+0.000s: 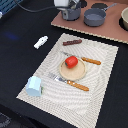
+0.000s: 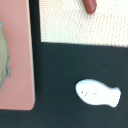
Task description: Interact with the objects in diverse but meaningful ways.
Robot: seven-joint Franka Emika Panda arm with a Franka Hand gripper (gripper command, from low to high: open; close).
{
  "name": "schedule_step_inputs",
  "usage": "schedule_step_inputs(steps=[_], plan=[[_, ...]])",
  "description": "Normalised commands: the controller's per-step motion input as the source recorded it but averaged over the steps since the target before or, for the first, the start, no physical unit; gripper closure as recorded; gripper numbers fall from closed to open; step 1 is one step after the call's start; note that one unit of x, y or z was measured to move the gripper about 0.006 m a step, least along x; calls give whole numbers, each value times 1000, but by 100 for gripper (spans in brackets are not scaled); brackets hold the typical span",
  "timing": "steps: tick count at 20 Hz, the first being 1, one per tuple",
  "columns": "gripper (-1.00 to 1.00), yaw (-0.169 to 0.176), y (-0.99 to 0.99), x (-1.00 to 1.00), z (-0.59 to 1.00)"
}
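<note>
Robot arm raised at the far edge of the scene.
Only the pale grey wrist, gripper and a cable show, blurred; its fingers cannot be made out.

No text, label, brand or number is showing legibly anywhere; faint dark specks on the white elongated piece [image 2: 98, 93] may be mere marks.

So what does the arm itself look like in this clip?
Little of it shows. In the exterior view only the gripper end is in frame at the top edge: a blocky light grey to white body with darker parts beneath, blurred. A dark cable runs from it toward the upper left; no markings can be made out. The wrist view shows none of the arm.
</note>
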Motion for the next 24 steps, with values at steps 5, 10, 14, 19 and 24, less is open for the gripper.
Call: schedule_step_inputs(steps=[5,10,14,19,24], plan=[[-100,166,-147,43,-255],[-100,87,-33,154,-258],[-100,44,0,167,-376],[-100,35,0,120,-407],[-100,42,0,26,-431]])
